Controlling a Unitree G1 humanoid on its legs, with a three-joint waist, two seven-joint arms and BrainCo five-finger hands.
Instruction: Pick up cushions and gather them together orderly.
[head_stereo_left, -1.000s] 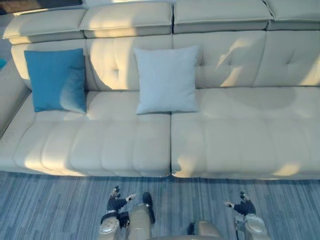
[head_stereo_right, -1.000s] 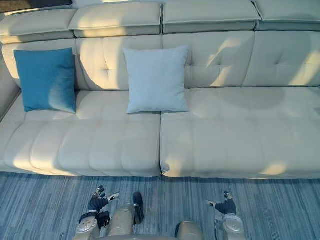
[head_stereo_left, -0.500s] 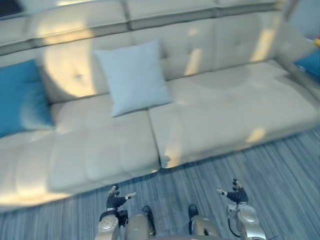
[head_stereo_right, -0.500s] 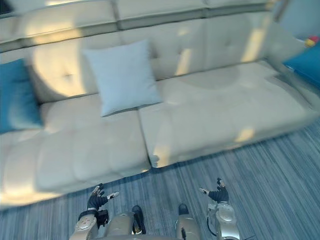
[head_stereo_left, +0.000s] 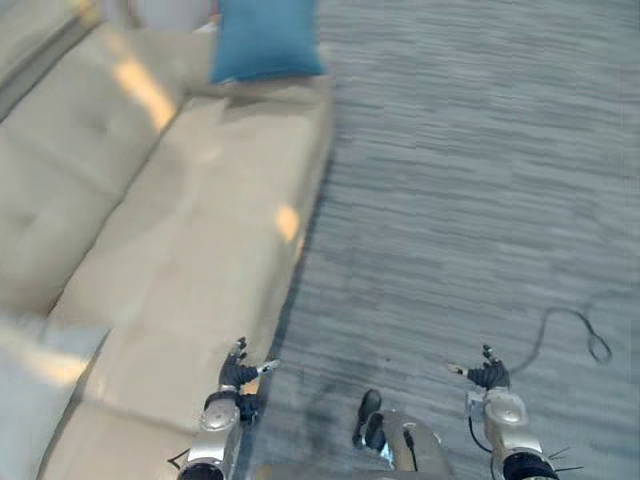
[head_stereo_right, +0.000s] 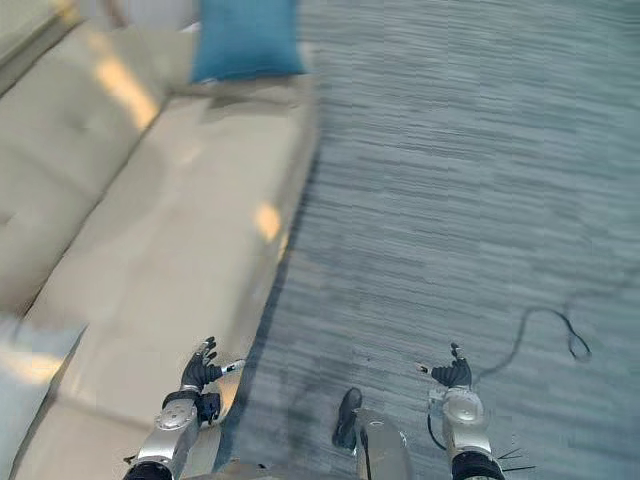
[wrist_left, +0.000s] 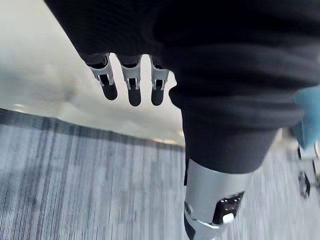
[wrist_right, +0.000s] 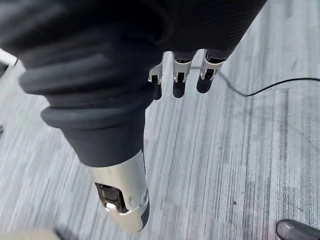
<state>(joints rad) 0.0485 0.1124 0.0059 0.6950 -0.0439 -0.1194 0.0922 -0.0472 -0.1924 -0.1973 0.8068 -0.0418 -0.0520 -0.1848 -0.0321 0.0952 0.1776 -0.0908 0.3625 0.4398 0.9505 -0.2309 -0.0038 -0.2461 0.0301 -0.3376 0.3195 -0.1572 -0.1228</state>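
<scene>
A blue cushion (head_stereo_left: 265, 40) leans at the far end of the beige sofa (head_stereo_left: 180, 220), which runs along the left. A corner of a pale grey cushion (head_stereo_left: 30, 375) shows at the lower left, on the seat. My left hand (head_stereo_left: 238, 374) hangs low over the sofa's front edge, fingers (wrist_left: 132, 85) straight and holding nothing. My right hand (head_stereo_left: 487, 375) hangs over the carpet, fingers (wrist_right: 180, 75) also straight and empty. Both hands are far from either cushion.
Grey-blue striped carpet (head_stereo_left: 470, 180) covers the floor to the right of the sofa. The sofa's front edge (head_stereo_left: 300, 230) runs diagonally from the top middle down toward my left hand.
The camera has swung hard to the right. The sofa now runs along the left and another blue cushion shows at its far end. Both hands stay low and open.
</scene>
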